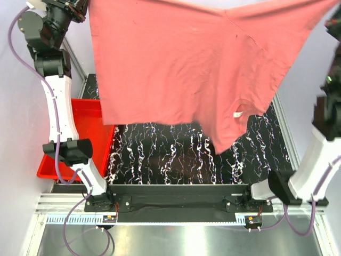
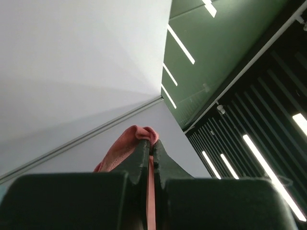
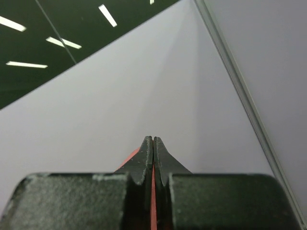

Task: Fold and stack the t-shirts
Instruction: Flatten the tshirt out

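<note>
My left gripper [image 2: 152, 143] and right gripper [image 3: 153, 140] each pinch an edge of the salmon-pink t-shirt [image 1: 181, 69], stretched high above the bench [image 1: 176, 160]. Either thin hold could slip, dropping it crumpled.

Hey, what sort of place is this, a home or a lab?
Most likely a robotics lab: two arms bolted to a metal rail by a marbled black table, plain white partition walls, and a dark slatted ceiling with strip lights.
</note>
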